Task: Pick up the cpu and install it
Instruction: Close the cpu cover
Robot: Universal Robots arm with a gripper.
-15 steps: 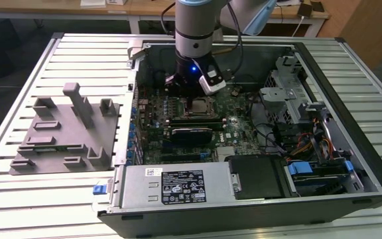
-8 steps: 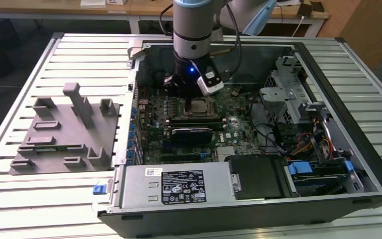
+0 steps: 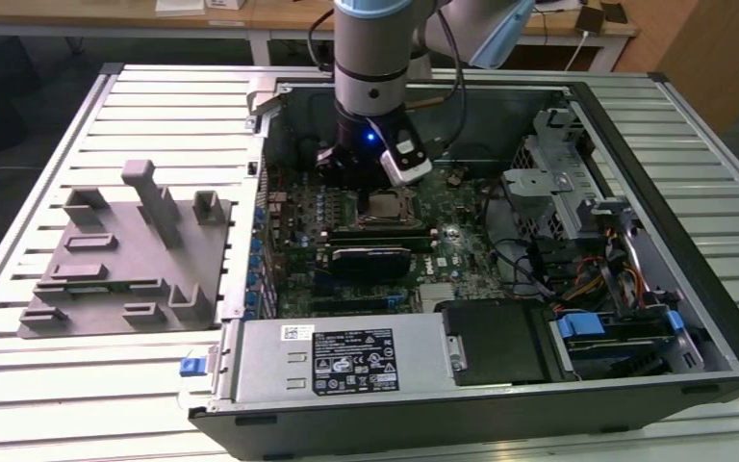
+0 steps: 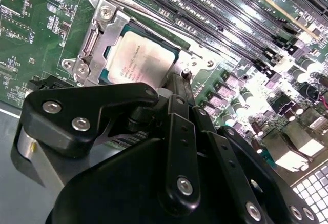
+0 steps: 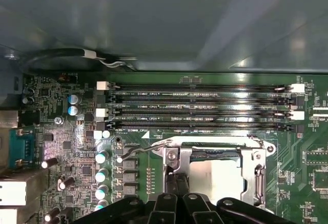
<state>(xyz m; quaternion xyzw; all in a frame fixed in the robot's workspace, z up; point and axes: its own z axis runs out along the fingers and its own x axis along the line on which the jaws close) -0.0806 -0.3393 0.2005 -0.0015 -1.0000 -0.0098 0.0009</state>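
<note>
Hovering low inside the open computer case (image 3: 472, 423) on the slatted desk (image 3: 151, 106), end effector (image 4: 177, 83) drawn closed with nothing seen between its fingers, tips just beside one edge of the cpu (image 4: 141, 60). In the exterior view, found at about four o'clock from the end effector, lying flat within the silver socket frame (image 4: 95, 42) on the green motherboard (image 3: 460, 217), seemingly already seated. Square, so no long axis to favour; pale silvery top with faint print, thin darker rim, edges parallel to the memory slots (image 5: 200, 106).
</note>
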